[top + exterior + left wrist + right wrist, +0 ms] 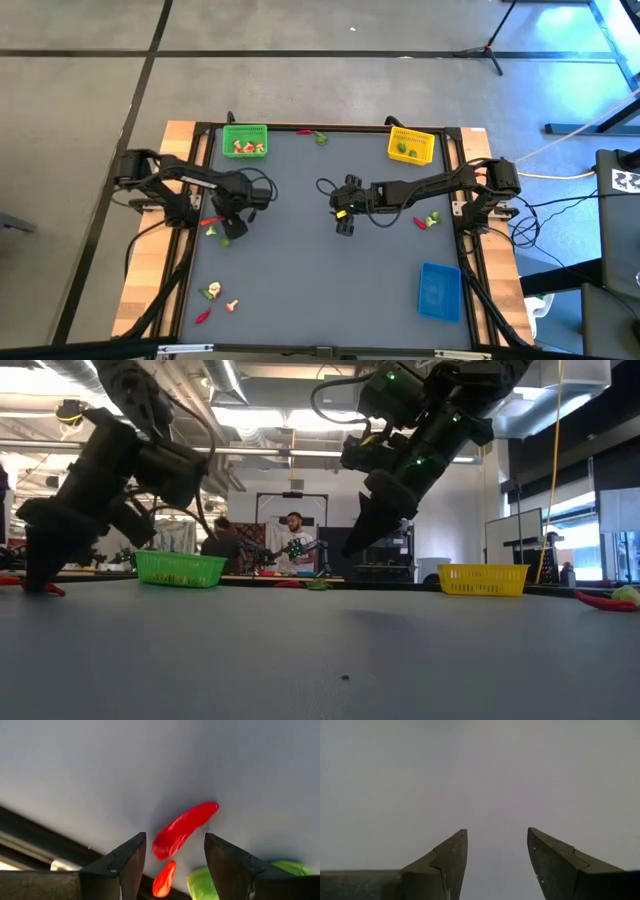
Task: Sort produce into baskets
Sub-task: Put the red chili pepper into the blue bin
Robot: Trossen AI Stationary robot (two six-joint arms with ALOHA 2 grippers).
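From above: grey table (320, 250) with a wood rim; green basket (245, 140) at the far left edge with beige and red bits inside, yellow basket (411, 146) at the far right edge with green bits inside, blue basket (439, 291) near the right front corner, contents not clear. Left gripper (225, 222) sits low over a small cluster on the left side, a red chili (209, 220) and green pieces (213, 232) right by its tips. Right gripper (345, 222) hangs over bare table near the middle, nothing under it. Loose produce: a red and a green piece (320, 136) between the two far baskets, a red and green pair (428, 219) near the right arm's base, and mushroom pieces (212, 292) plus a red chili (203, 316) at the left front. Low view: left gripper (38, 575) is down at the table on the picture's left with a red piece (52, 590) at its tip; right gripper (362, 540) is up off the surface, tilted; green basket (178, 568) and yellow basket (483, 579) stand behind, a chili and green bit (605, 600) at far right; people sit in the room beyond. Left wrist: jaws apart, fingers (125, 865) either side of a red chili (182, 829) lying on the table, not clamped; a smaller red piece (164, 879) and green pieces (202, 882) just beside it. Right wrist: jaws apart, fingers (445, 862) over plain grey table, holding nothing.
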